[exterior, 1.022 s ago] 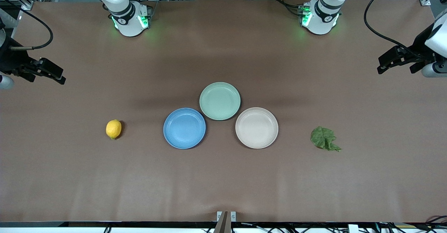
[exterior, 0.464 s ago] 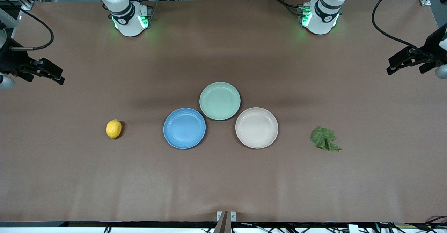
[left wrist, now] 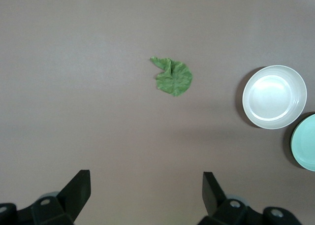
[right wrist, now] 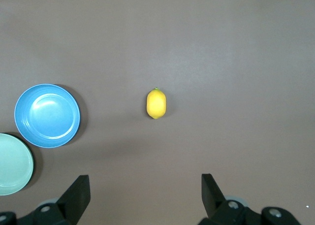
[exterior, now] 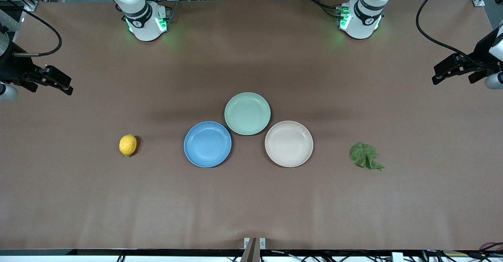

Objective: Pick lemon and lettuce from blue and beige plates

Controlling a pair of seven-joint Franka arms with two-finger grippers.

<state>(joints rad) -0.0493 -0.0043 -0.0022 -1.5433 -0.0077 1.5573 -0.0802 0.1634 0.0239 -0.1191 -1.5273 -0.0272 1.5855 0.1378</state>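
Observation:
The yellow lemon (exterior: 127, 145) lies on the bare table, beside the empty blue plate (exterior: 207, 144) toward the right arm's end. The green lettuce leaf (exterior: 365, 156) lies on the table, beside the empty beige plate (exterior: 289, 143) toward the left arm's end. My right gripper (exterior: 65, 86) hangs open and empty over the right arm's end of the table. Its wrist view shows the lemon (right wrist: 156, 103), the blue plate (right wrist: 47, 115) and its own gripper (right wrist: 145, 185). My left gripper (exterior: 442, 73) hangs open and empty over the left arm's end. Its wrist view shows the lettuce (left wrist: 173, 77), the beige plate (left wrist: 274, 96) and its own gripper (left wrist: 146, 185).
An empty pale green plate (exterior: 247, 113) sits close to both other plates and lies farther from the front camera. The two arm bases (exterior: 147, 18) (exterior: 359, 16) stand along the table's back edge. The brown table (exterior: 251, 203) is bare elsewhere.
My left gripper has moved outward toward its end of the table and away from the lettuce, then settled. The right gripper, lemon, lettuce and plates have not moved.

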